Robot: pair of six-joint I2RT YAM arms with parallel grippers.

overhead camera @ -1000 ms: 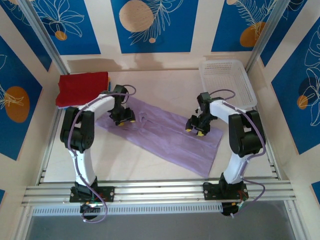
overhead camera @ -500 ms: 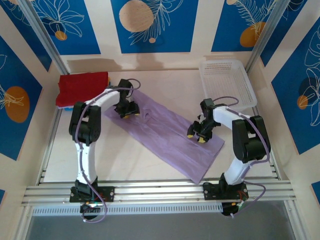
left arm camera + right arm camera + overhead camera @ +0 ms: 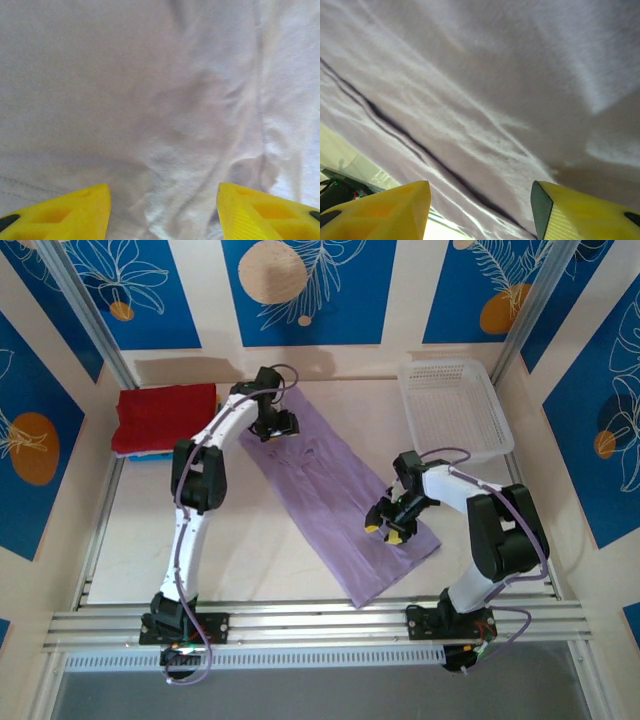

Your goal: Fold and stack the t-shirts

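Observation:
A lavender t-shirt (image 3: 320, 480) lies folded into a long strip, running from the far middle of the table toward the near right. My left gripper (image 3: 272, 430) rests on its far end, near the collar. In the left wrist view the yellow fingers stand apart over wrinkled lavender cloth (image 3: 150, 100), gripper (image 3: 164, 195) open. My right gripper (image 3: 383, 530) sits on the strip's near right edge. Its jaws also stand apart (image 3: 481, 195) over the cloth (image 3: 495, 75), close to a hem. A folded red t-shirt (image 3: 165, 415) lies at the far left on a blue one (image 3: 140, 454).
A white perforated basket (image 3: 455, 405) stands at the far right, just beyond the right arm. Metal rails (image 3: 320, 625) run along the near edge. Blue patterned walls close in the table on three sides. Bare tabletop (image 3: 250, 540) lies left of the shirt.
The lavender shirt has swung round from lying crosswise to lying more lengthwise. My left gripper moved farther away and rightward on it, and my right gripper came nearer and slightly left.

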